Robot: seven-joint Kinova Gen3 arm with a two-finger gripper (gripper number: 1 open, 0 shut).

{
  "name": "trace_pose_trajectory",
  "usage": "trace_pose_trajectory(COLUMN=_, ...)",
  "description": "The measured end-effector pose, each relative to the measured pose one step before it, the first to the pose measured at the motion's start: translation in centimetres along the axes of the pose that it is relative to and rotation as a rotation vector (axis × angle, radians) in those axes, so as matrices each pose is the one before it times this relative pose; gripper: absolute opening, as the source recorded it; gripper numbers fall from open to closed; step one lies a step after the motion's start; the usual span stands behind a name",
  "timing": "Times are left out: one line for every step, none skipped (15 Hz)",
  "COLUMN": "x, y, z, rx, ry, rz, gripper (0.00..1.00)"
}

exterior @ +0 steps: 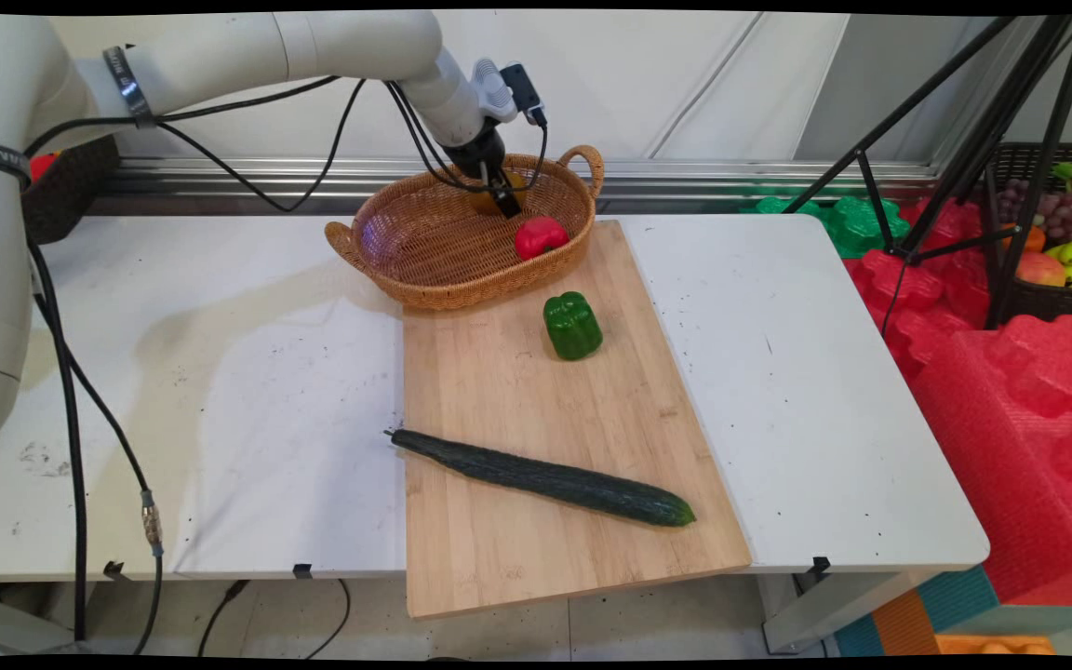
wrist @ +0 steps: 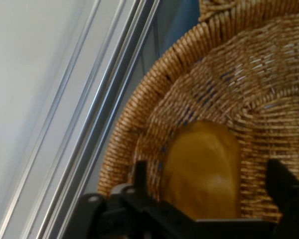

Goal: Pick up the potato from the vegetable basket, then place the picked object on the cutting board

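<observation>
One end effector [exterior: 505, 200] astride yellow pepper [wrist: 202, 169], wicker basket [exterior: 424, 270], no legible labels

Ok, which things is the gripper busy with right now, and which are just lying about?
At the gripper: yellow thing, wicker basket.
Lying about: red pepper in that basket; green pepper and cucumber on cutting board.
</observation>
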Motion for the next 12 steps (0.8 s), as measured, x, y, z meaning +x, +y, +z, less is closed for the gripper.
trace_pose_trajectory(x=-0.041, y=0.019, z=0.252, rx=0.00317, ry=-0.00003, rz=-0.00266, gripper=0.0)
trace_pose_trajectory(x=0.023, y=0.066, z=0.139, rx=0.00362, ry=0.00267, rz=-0.00066, gripper=0.0)
trace_pose_trajectory(x=-0.06, y=0.139, z=0.075, rx=0.00546, ry=0.006, rz=0.00012, gripper=0.0)
trace_pose_trajectory(x=0.017, y=0.107, z=-0.055, rx=0.00381, ry=0.00575, rz=0.0013, gripper=0.0)
trace_pose_trajectory(x=-0.003, y=0.092, z=-0.106, rx=0.00489, ry=0.00578, rz=-0.00059, gripper=0.0)
trace_pose_trajectory(x=-0.01, y=0.131, z=-0.171, rx=0.00453, ry=0.00563, rz=0.0003, gripper=0.0)
trace_pose_trajectory(x=0.0, y=0.192, z=-0.331, rx=0.00722, ry=0.00907, rz=-0.00227, gripper=0.0)
trace_pose_trajectory(x=-0.077, y=0.184, z=-0.508, rx=0.0082, ry=0.01038, rz=-0.00281, gripper=0.0)
trace_pose_trajectory(x=-0.031, y=0.174, z=-0.569, rx=0.00739, ry=0.01137, rz=-0.00035, gripper=0.0)
trace_pose_trajectory(x=-0.006, y=0.159, z=-0.577, rx=0.00592, ry=0.01153, rz=-0.00322, gripper=0.0)
trace_pose_trajectory(x=0.009, y=0.14, z=-0.712, rx=0.00604, ry=0.01308, rz=-0.00429, gripper=0.0)
trace_pose_trajectory(x=0.024, y=0.153, z=-0.621, rx=0.00393, ry=0.01117, rz=-0.00519, gripper=0.0)
